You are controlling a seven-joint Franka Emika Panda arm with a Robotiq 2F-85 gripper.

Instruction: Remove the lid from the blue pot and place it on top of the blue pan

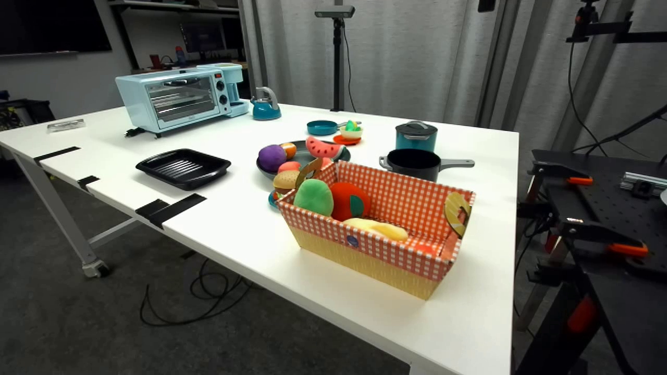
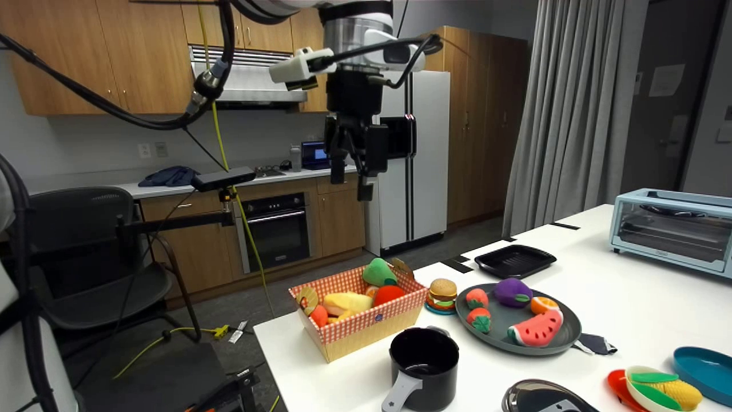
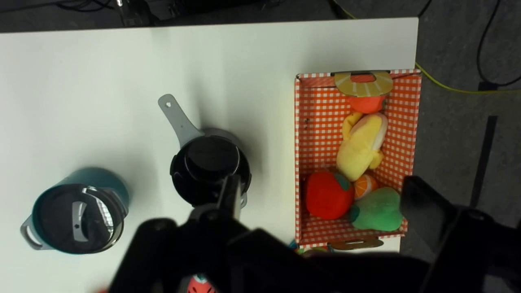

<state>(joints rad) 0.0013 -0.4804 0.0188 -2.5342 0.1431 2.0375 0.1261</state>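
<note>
The teal blue pot (image 1: 416, 141) stands on the white table with a dark glass lid (image 1: 417, 128) on it. In the wrist view the pot (image 3: 97, 179) and its lid (image 3: 77, 219), with a grey grip, are at lower left. In an exterior view the lid (image 2: 546, 396) is cut by the bottom edge. A shallow teal blue pan (image 1: 321, 128) sits farther back; it also shows in an exterior view (image 2: 706, 372) at right, but not in the wrist view. My gripper (image 2: 353, 178) is high above the table, open and empty; in the wrist view its fingers (image 3: 325, 199) are wide apart.
A black saucepan (image 3: 211, 162) with a grey handle stands between the pot and a checkered basket (image 3: 297, 162) of toy food. A grey plate (image 2: 497, 337) holds toy fruit. A bowl with toy corn (image 2: 657, 389) is beside the blue pan. A black tray (image 1: 182, 169), kettle (image 1: 267, 109) and toaster oven (image 1: 177, 99) stand farther along.
</note>
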